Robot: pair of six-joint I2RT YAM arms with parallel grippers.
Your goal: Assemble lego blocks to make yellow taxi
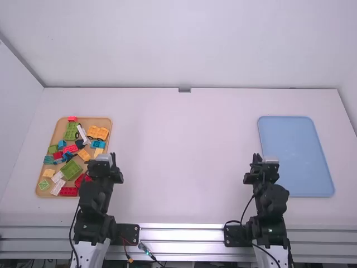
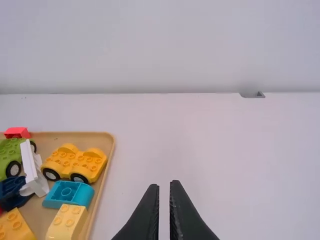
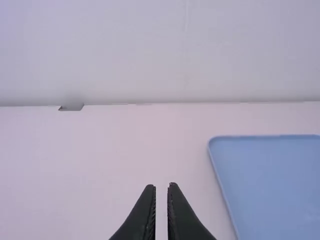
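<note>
Here we are on the bench (image 1: 184,167), with the tan tray (image 1: 107,125) as our landmark. Nearest up, the left claw (image 1: 104,168) hangs by the tray's right side, fingers narrow, a slim gap between them, nothing gripped. The right claw (image 1: 264,171) is well apart to the tray's right, also narrow, also empty.

Into the tray's near end now: a red brick (image 1: 68,191) along the near edge, a white brick (image 1: 57,187) just beside it, a lime square brick (image 1: 44,184) toward the left. A little farther in sits the big green brick (image 1: 71,170).

Mid-tray it gets crowded, reds, blues and teals, with an orange brick (image 1: 83,154) among them. Well to the tray's right lies the blue tray (image 1: 295,159).

And at the tray's far right, there's the yellow wheeled base (image 2: 75,163), dark wheels showing, a teal piece (image 2: 68,194) and pale yellow brick (image 2: 66,221) on its near side. Left of it come the white piece (image 1: 83,134) and green wheeled base (image 1: 72,130); farthest, a small red brick (image 1: 72,118) at the tray's far edge.
</note>
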